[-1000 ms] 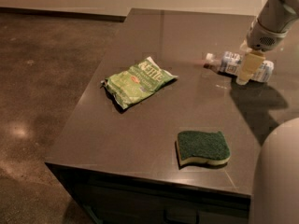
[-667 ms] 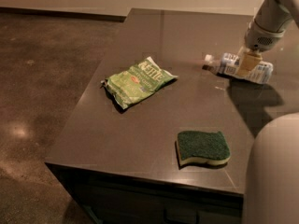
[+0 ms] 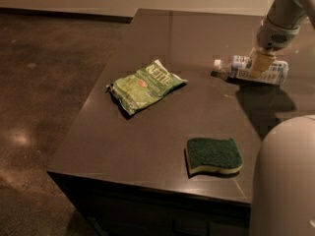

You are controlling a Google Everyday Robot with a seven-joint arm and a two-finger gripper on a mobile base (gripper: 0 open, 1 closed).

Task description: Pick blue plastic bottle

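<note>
My pincer [image 3: 259, 63] hangs over the small clear plastic bottle with the blue-and-white label [image 3: 274, 73], which lies sideways at the far right of the dark surface [image 3: 162, 132]. I cannot tell whether the pincer grips it.

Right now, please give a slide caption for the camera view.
Tool at the blue plastic bottle, far right of the table.
</note>
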